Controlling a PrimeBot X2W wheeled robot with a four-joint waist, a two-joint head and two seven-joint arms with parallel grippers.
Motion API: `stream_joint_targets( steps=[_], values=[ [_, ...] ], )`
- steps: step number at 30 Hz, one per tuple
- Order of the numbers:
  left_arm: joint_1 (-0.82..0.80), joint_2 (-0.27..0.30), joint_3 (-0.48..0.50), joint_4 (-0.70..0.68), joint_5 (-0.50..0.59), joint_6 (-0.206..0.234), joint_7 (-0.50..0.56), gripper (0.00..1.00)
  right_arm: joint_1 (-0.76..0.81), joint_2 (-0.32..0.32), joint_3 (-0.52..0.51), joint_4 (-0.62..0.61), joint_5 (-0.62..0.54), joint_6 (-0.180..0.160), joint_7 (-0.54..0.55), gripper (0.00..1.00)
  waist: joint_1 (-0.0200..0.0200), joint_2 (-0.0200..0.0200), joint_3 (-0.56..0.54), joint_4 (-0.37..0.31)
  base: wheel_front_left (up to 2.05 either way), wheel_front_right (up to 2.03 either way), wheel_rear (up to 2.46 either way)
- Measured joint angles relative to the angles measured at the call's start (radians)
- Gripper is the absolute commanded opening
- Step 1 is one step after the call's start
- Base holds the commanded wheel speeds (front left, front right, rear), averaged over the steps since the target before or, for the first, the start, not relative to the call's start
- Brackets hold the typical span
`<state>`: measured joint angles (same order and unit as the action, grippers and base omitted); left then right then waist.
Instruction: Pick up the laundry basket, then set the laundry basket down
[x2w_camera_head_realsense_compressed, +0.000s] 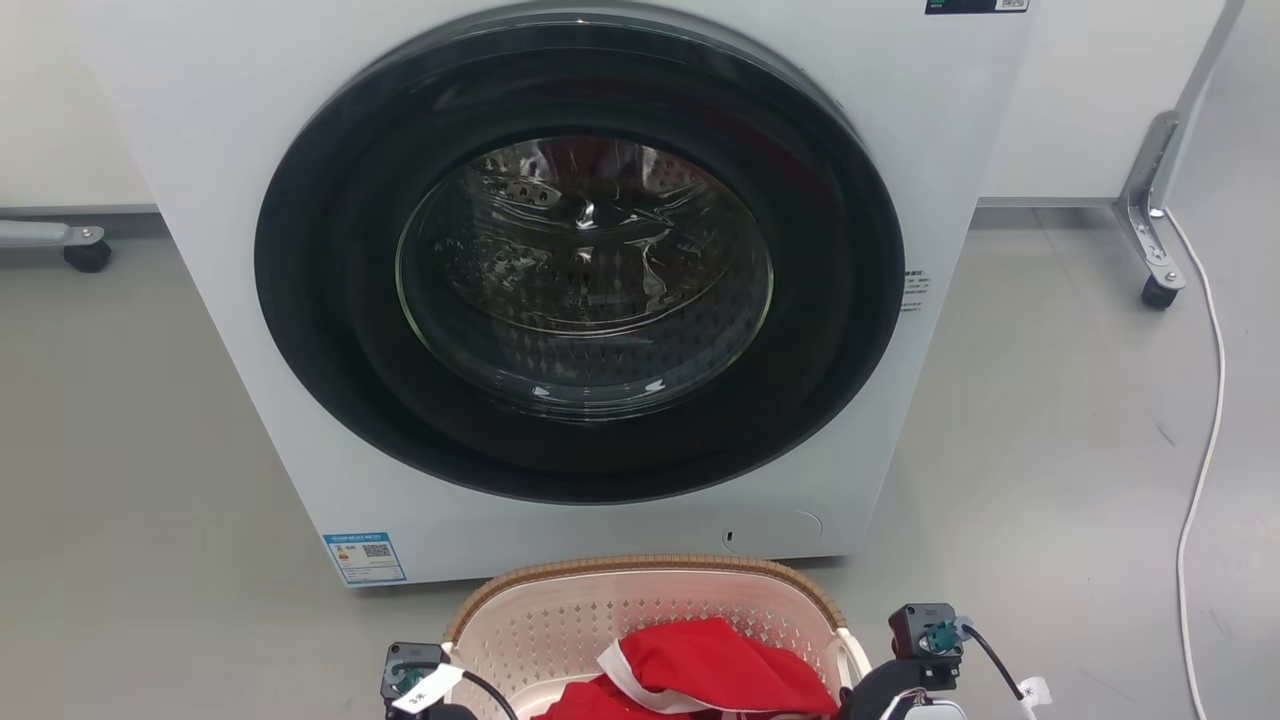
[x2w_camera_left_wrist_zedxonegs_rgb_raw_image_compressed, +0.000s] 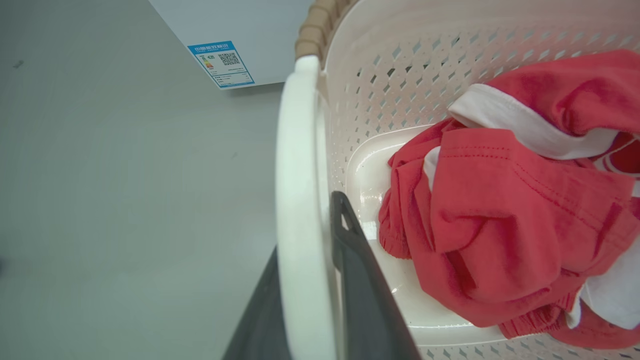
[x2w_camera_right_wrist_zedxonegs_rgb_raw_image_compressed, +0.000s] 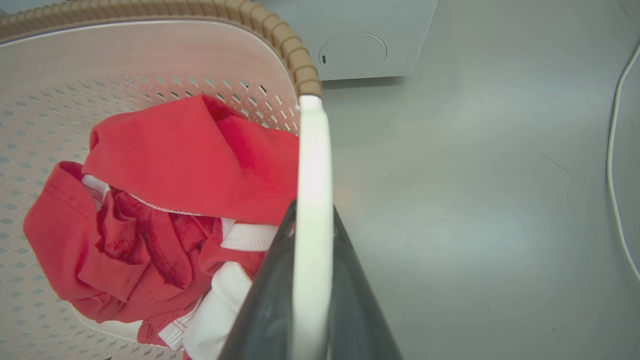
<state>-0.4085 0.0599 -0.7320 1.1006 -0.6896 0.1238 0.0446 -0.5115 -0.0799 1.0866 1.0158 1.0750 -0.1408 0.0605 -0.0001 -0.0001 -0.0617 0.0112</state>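
The laundry basket (x2w_camera_head_realsense_compressed: 640, 578), cream-white and perforated with a brown woven-look rim, sits at the bottom centre of the head view, just in front of the washing machine. Red and white clothes (x2w_camera_head_realsense_compressed: 705, 665) lie inside it. In the left wrist view my left gripper (x2w_camera_left_wrist_zedxonegs_rgb_raw_image_compressed: 306, 235) is shut on the basket's white left handle (x2w_camera_left_wrist_zedxonegs_rgb_raw_image_compressed: 299, 175), one dark finger on each side. In the right wrist view my right gripper (x2w_camera_right_wrist_zedxonegs_rgb_raw_image_compressed: 313, 216) is shut on the white right handle (x2w_camera_right_wrist_zedxonegs_rgb_raw_image_compressed: 313, 150) in the same way. I cannot tell whether the basket rests on the floor.
The white washing machine (x2w_camera_head_realsense_compressed: 250, 150) with its round dark door (x2w_camera_head_realsense_compressed: 580, 260) shut stands close behind the basket. A white cable (x2w_camera_head_realsense_compressed: 1205, 430) runs along the grey floor at right. Castered frame legs stand at back right (x2w_camera_head_realsense_compressed: 1150, 230) and back left (x2w_camera_head_realsense_compressed: 85, 250).
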Motion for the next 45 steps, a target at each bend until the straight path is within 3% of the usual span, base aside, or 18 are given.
stream_joint_targets(
  steps=[31,45],
  values=[
    [-0.016,0.002,-0.04,0.011,-0.046,0.001,-0.007,0.0,-0.017,-0.002,0.057,0.011,0.053,0.0,-0.009,0.0,0.0001,0.0002,0.01,-0.011,0.0,0.0,0.0],
    [-0.041,0.003,-0.045,0.011,-0.06,0.008,-0.031,0.0,-0.051,-0.003,0.077,0.016,0.062,0.0,-0.027,0.0,0.0002,0.0002,0.074,-0.012,0.0,0.0,0.0]
  ],
)
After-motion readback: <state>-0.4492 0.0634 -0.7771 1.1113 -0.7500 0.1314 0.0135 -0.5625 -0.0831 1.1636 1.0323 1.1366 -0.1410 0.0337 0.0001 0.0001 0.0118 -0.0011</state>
